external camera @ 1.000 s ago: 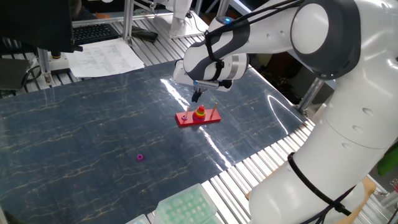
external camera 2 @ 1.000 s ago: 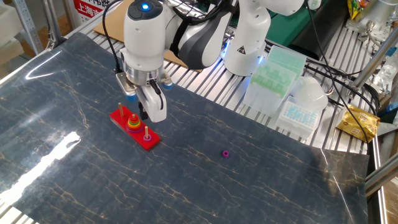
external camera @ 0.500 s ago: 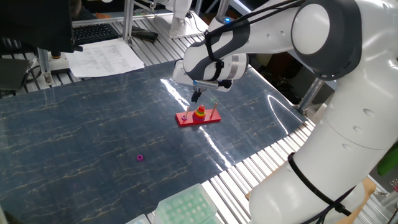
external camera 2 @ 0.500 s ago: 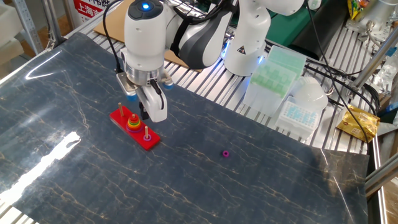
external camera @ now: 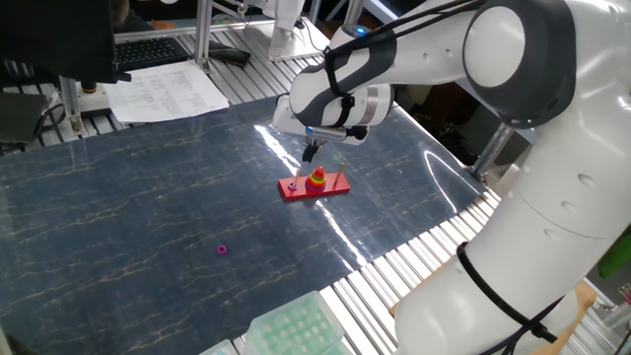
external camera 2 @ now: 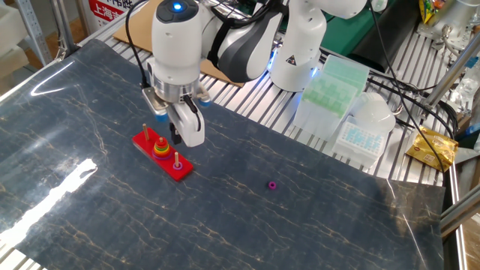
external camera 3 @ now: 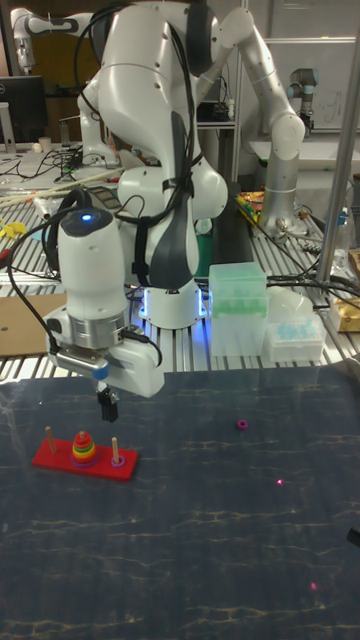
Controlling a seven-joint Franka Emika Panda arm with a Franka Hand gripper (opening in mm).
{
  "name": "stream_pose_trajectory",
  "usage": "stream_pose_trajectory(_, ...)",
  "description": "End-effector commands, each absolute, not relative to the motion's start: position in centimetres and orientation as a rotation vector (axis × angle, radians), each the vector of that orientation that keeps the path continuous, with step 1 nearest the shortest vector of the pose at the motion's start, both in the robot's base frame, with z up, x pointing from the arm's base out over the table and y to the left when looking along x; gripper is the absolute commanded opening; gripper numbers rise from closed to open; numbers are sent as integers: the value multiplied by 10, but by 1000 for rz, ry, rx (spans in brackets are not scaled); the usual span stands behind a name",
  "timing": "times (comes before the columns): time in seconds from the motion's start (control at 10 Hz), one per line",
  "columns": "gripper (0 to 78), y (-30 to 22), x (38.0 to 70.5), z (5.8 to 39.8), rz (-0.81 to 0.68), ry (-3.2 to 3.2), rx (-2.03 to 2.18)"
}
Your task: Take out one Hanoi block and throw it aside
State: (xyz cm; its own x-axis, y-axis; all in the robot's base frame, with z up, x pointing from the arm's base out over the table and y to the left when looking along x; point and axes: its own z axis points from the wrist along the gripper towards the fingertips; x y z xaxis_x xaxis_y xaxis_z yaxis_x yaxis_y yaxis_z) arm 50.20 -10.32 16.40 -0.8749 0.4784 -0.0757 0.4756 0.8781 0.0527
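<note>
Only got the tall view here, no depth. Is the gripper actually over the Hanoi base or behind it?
Observer: Over it. In the other fixed view the gripper hangs above the red base, tips between the ring stack and the end peg, touching neither.
Operator: Carrying anything?
Observer: Nothing shows at the dark fingers from either side camera. They're shut.
Operator: Magenta ring, near the table edge?
Observer: No. The magenta ring lies on the dark mat, apart from the base and short of the slatted rim.
</note>
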Motion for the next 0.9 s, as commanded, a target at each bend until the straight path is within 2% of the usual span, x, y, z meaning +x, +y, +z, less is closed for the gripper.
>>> stream_pose_trajectory(0.1,12,-101,502,166,50,2961,747)
stream_pose_trajectory(0.9,12,-84,497,174,20,2978,655)
